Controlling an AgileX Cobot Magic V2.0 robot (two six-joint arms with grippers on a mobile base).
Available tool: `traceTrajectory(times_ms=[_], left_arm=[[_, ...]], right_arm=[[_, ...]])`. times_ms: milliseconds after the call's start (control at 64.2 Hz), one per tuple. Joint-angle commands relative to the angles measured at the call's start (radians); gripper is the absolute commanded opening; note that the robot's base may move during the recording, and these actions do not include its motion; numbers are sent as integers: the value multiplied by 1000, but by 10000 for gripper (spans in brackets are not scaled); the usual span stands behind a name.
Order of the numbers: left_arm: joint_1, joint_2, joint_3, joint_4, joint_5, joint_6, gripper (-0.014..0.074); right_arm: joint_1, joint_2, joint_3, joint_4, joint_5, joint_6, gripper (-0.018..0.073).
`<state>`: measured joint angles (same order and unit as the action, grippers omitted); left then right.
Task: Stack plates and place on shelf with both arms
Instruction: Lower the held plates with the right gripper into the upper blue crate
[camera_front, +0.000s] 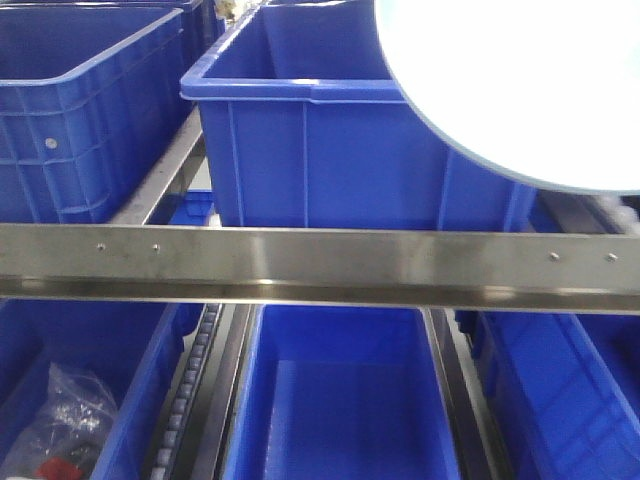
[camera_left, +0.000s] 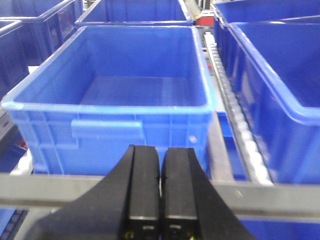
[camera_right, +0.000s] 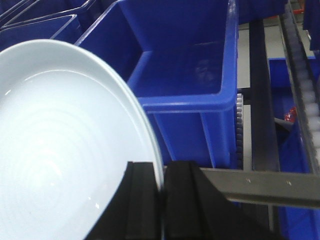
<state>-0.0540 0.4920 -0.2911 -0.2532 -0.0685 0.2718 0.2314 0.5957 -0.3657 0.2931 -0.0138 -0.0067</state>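
Right pincer gripping a plate by its rim in front of the shelf of blue bins.

The right pincer's black fingers are clamping the pale plate's edge between them, holding the plate tilted in the air before a steel rail and an upper blue bin. The left pincer is hanging with its fingers pressed together, holding nothing, facing another blue bin behind the rail.
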Motion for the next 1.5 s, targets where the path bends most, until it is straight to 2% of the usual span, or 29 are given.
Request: traceTrajectory(times_ms=[0, 1481], left_arm=[[2, 7, -30, -6, -83, -9, 85], [2, 7, -30, -6, -83, -9, 85]], right_arm=[[-7, 0, -29, -2, -103, -3, 22], [-7, 0, -29, -2, -104, -3, 22]])
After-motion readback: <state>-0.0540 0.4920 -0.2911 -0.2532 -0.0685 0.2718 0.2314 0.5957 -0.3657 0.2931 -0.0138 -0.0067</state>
